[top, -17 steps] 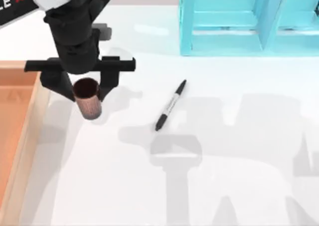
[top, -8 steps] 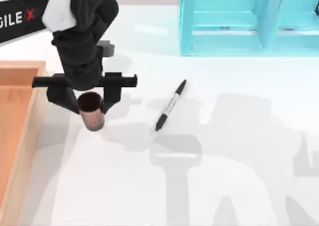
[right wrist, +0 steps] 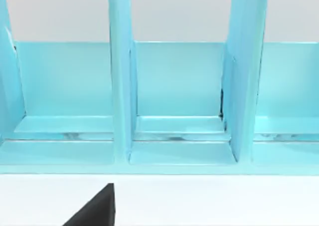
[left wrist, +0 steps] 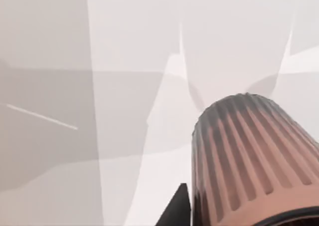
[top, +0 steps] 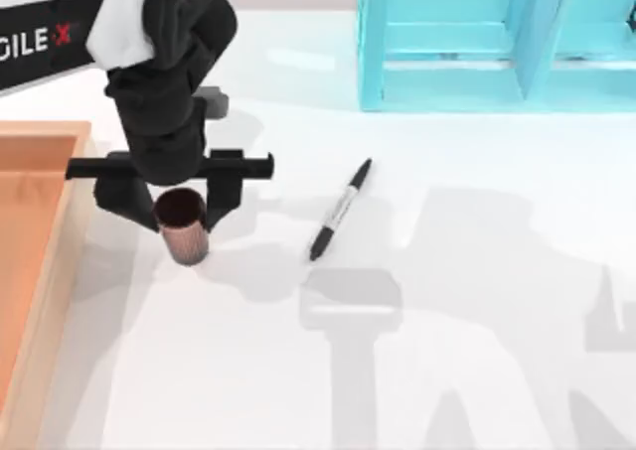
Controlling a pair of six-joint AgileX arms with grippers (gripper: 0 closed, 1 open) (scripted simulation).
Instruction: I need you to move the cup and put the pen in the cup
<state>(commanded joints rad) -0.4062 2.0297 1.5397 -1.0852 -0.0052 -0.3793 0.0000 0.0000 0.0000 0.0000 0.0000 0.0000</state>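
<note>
My left tool [top: 179, 204] sits over the left part of the white worktop [top: 447, 351], its two black fingers [top: 222, 192] pinching the small reddish-brown, copper-coloured ribbed cup [top: 183, 228] from either side. The cup stands mouth-up, its dark interior facing the overhead camera, just beside the raised rim of the large light wooden tray [top: 62, 241] at the worktop's left edge. I cannot tell whether its base touches the worktop or hangs just above it. From the left wrist camera the cup's ribbed wall [left wrist: 251, 161] looms close, with one black finger tip [left wrist: 175, 211] showing next to it and bare worktop beyond.

The slim black marker pen with a grey middle barrel [top: 339, 210] lies flat on the worktop to the right of the cup, clearly apart from it and slanted, one end pointing toward the back right and the other toward the front left. It is untouched by either tool.

Behind the pen, along the far edge, stands a turquoise compartmented organiser rack [top: 477, 43]. The right wrist camera faces that rack [right wrist: 174, 96] head-on, with its upright dividers and shallow bays, and a black finger tip [right wrist: 97, 208] of my right tool pokes into the picture's edge; I cannot tell whether that tool is spread or pressed together.
</note>
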